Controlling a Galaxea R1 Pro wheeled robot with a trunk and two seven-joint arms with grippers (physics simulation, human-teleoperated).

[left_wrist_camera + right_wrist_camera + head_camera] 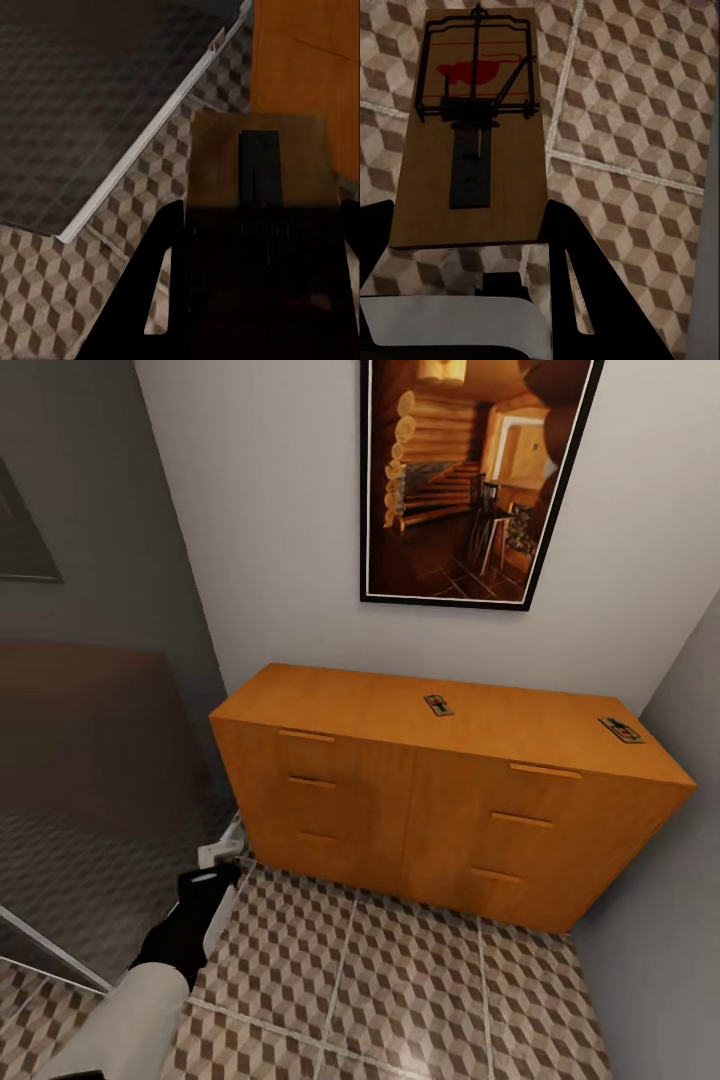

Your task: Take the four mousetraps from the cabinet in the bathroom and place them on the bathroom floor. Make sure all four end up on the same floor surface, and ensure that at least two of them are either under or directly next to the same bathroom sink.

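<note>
Jaws first: in the head view the left gripper (222,852) hangs low by the left corner of the cabinet (440,790), and from here you can't tell whether the jaws are clamped or apart. The cabinet is a boxy orange wood piece with six slim bar handles, three per side. Two mousetraps sit on its flat top, well apart: one (438,705) near the middle, one (621,730) close to the right end. Both are tiny flat boards with dark wire. Above hangs one black-framed picture (470,480) of a log interior. The bathroom floor (400,990) is big square tiles with a brown, beige and cream cube print and pale grout.

Left wrist view: the black jaws are closed on a third mousetrap (259,161), a flat brown board in shadow with a dark strip down its middle. Cube tiles below, a pale metal rail (142,146) running diagonally, orange cabinet wood at one edge.

Right wrist view: the right gripper (465,247) has its black jaws gripping the near end of a fourth mousetrap (476,135), a smooth wooden rectangle with dark wire frame and a red mark. It's held above the cube tiles.
</note>
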